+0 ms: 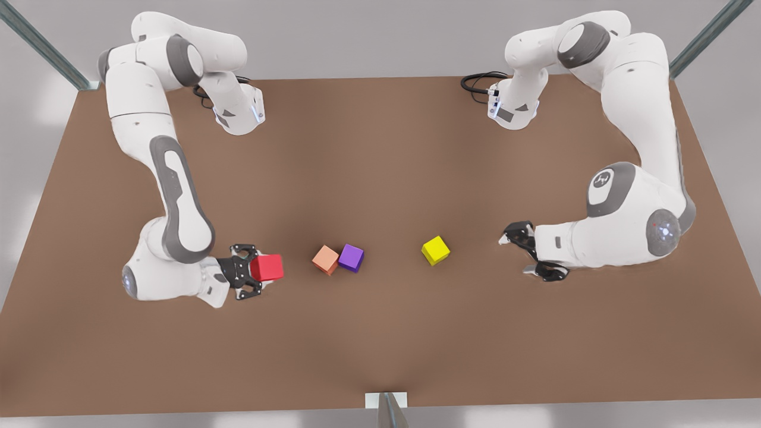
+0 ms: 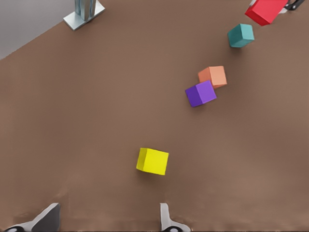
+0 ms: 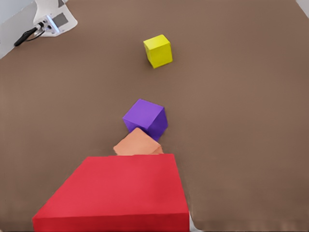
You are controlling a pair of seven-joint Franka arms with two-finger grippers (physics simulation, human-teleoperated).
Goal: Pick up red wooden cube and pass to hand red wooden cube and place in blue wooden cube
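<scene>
I hold the red wooden cube [image 1: 267, 267] in my right gripper [image 1: 252, 271], the fingers closed against its two sides, and I think it is lifted well above the table [image 1: 380, 148], because the left wrist view shows it higher than the blue wooden cube [image 2: 241, 35]. This blue cube sits on the table below the red one; in the front view my red cube covers it.

I take the purple cube [image 1: 351, 258] as landmark. The salmon cube touches it, on the side toward my right gripper. The yellow cube [image 1: 436, 250] is on its other side, apart from it, toward my left gripper [image 1: 529, 252]. The red cube is beyond the salmon one, near but not touching.

My left gripper waits with its fingers [image 2: 166, 220] spread wide and nothing between them, pointing at the yellow cube and along the row of cubes. I judge it is open like this because it has already given the red cube over.

The pick-up seems done, and the passing too; the placing on the blue cube is not yet done. For it, my right gripper must bring the red cube down onto the blue cube.
</scene>
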